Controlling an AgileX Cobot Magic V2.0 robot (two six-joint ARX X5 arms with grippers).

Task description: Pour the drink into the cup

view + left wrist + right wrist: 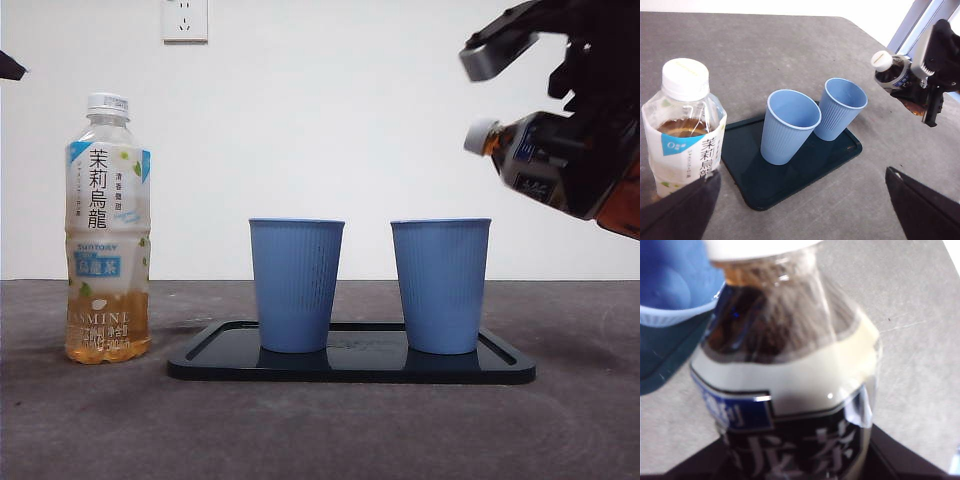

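The right pincer (590,150) holds a dark tea bottle (545,165), capped and tilted above the right-hand cup (440,285) on the tray (350,365); the cap looks on, so pouring needs it removed first.

A lab-like test bench: bare white wall (350,120), wall socket (185,20), grey tabletop (300,430).

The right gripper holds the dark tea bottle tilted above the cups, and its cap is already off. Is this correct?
Not quite. The dark tea bottle still wears its white cap, as the front view shows. The rest holds: the right gripper holds it tilted above the cups.
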